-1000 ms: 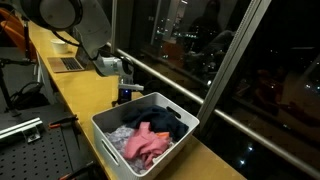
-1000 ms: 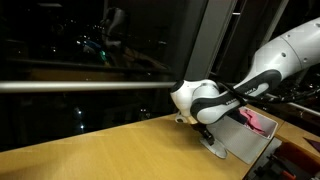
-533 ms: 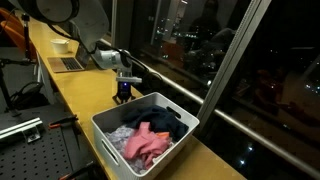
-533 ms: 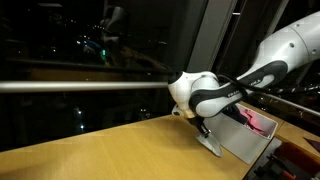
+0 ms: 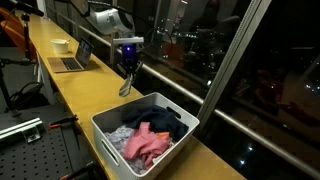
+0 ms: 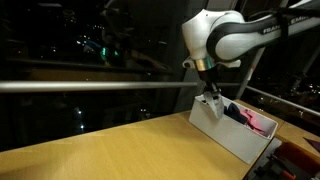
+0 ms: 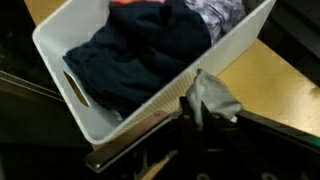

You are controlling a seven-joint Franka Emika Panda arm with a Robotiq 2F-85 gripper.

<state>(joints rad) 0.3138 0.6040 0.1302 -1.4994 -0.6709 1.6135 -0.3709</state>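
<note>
Lifted since a second ago: grey cloth [image 5: 124, 88] now hangs clear of the table [image 5: 75, 88], pinched in the closed gripper [image 5: 127, 72], at 11 o'clock from the white bin [image 5: 108, 142] (inside: pink garment [image 5: 148, 146], navy garment [image 5: 165, 122]).

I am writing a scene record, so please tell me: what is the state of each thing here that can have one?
end effector: shut on grey cloth.
white basket: upright, holding crumpled clothes.
grey cloth: hanging in the air, just outside the white basket.
pink garment: crumpled, on top.
dark garment: crumpled inside.
laptop: open on the table.
</note>
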